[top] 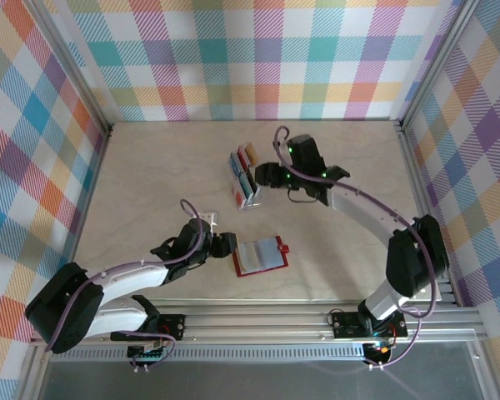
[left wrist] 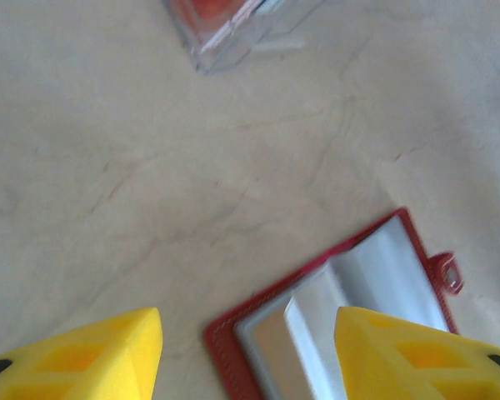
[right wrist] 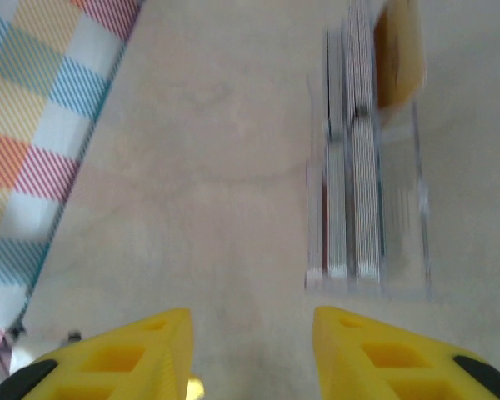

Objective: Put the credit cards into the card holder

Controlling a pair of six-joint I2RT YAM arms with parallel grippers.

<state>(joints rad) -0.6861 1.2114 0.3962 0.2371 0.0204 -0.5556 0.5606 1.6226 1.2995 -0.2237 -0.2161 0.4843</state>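
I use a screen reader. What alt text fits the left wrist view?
An open red card holder with grey pockets lies on the table, just ahead of the left gripper, whose yellow fingers stand open. A corner of a clear plastic rack shows at the top.

Top camera overlooks the whole table; close wrist cameras share its card holder (left) and rack (right)
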